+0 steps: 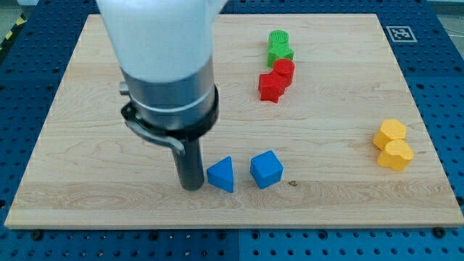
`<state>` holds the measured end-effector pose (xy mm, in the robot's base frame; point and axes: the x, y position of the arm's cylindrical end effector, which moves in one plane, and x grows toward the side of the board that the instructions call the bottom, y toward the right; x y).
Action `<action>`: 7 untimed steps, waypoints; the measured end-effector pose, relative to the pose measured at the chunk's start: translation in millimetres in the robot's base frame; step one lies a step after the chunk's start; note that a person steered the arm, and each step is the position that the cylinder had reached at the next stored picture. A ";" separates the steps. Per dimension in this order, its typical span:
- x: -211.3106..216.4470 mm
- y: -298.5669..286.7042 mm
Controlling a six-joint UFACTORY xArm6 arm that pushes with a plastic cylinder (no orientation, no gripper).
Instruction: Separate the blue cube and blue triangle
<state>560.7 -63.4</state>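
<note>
The blue triangle (pixel 222 175) lies near the view's bottom middle of the wooden board. The blue cube (pixel 266 169) sits just to its right, a small gap between them. My tip (pixel 192 186) rests on the board right beside the triangle's left side, close to touching it. The rod rises from there into the large white and grey arm body that fills the view's upper left.
Two green blocks (pixel 278 46) and two red blocks (pixel 277 77) cluster at the view's upper middle. Two yellow blocks (pixel 393 144) sit at the right. The wooden board (pixel 333 196) lies on a blue perforated table, with a marker tag (pixel 400 33) at its top right corner.
</note>
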 end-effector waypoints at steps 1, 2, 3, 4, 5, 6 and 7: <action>-39.9 4.2; -51.1 40.3; -51.1 76.8; -51.1 117.6; -40.3 158.9; -13.3 164.0; 5.7 161.7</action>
<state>566.4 98.4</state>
